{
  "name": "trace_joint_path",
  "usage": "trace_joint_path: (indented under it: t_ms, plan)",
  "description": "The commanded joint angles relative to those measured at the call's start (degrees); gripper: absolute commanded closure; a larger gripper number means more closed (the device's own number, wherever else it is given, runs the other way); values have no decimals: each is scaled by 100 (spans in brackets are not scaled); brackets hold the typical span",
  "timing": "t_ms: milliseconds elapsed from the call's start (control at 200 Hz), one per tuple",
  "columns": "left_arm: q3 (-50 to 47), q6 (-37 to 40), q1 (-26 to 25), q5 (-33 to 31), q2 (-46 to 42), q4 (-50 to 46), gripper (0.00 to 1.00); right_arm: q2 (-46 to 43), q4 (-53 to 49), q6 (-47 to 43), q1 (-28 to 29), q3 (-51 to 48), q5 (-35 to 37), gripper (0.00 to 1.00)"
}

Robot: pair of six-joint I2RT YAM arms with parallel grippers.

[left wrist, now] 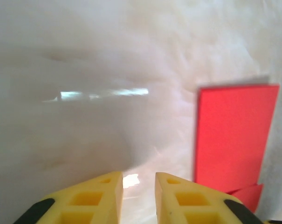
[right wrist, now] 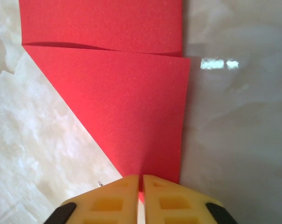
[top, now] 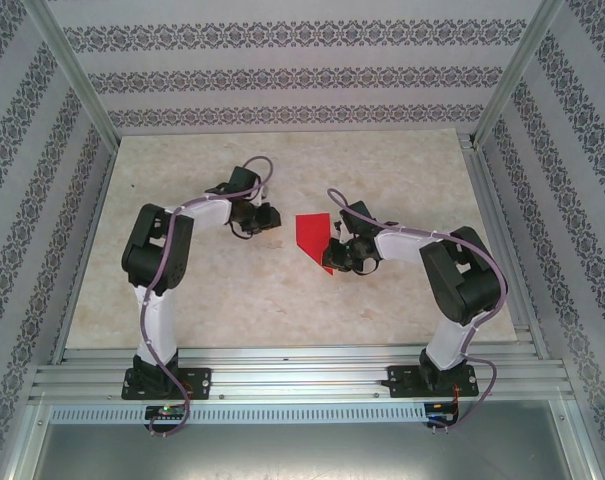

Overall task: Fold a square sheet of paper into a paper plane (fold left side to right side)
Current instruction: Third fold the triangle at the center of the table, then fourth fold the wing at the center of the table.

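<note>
One sheet of paper, red, partly folded, flat on the table between two grippers. Left gripper parted a little, empty, near the paper's edge. Right gripper almost closed at the pointed corner; pinching or just touching, cannot tell.

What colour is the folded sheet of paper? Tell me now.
Plain bright red, unmarked. The sheet of paper shows best in the right wrist view.
</note>
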Motion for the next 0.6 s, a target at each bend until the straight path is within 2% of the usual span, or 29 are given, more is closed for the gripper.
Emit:
trace_joint_path:
  t_ms: [0, 125, 250, 594]
  plan:
    - [-334, 39, 139, -6, -591, 172, 69, -421, -288, -320, -135, 245, 145, 84]
    - [-753, -300, 137, 509, -822, 619, 63, -533, -232, -549, -289, 440, 97, 81]
    - [-1014, -700, 103, 980, -806, 1138, 59, -123, -174, -648, -347, 812, -55, 81]
    - [-890, -970, -207, 1245, -505, 1316, 54, 590, -105, -779, -419, 1240, 91, 84]
